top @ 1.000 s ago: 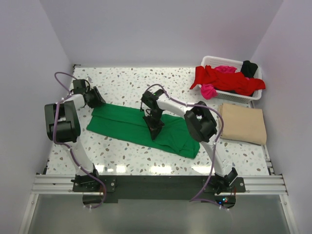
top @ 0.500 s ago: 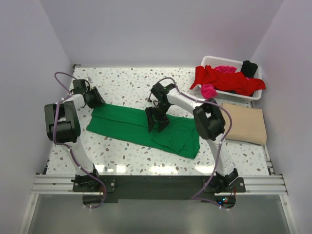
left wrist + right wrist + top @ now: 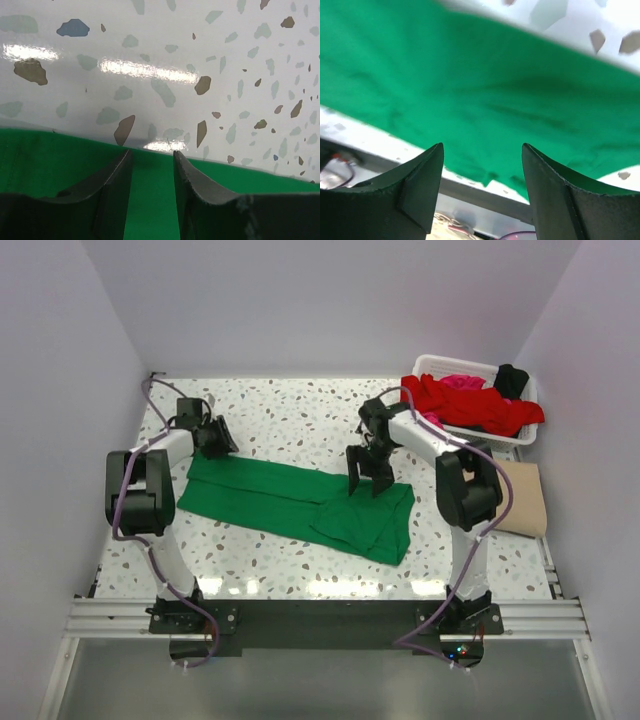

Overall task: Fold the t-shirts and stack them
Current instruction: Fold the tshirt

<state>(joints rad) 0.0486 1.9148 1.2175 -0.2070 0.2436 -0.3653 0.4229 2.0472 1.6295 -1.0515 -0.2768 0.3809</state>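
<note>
The green shirt [image 3: 270, 495] lies flat across the middle of the table [image 3: 290, 410]. Its long axis runs from far left to near right, so each of my arms has one end of it. My left gripper [image 3: 220, 443] is at the shirt's far-left corner, right on the far hem. In the left wrist view the hem crosses just at my fingertips [image 3: 125, 160], with bare table beyond. The jaws there are only a narrow slot apart. Green cloth shows flat in the gap, and I cannot tell whether the tips touch it or sit just above.

My right gripper [image 3: 367, 480] hangs over the far edge of the shirt's right part, where the cloth lies doubled and wider. Its jaws are spread wide with nothing between them. The cloth below is blurred in the right wrist view, so I judge this gripper is above it and not on it.

The tan shirt [image 3: 528, 502] lies folded at the right, partly behind my right arm. The red shirt [image 3: 450, 400] and the others fill the basket [image 3: 430, 364] behind it.
</note>
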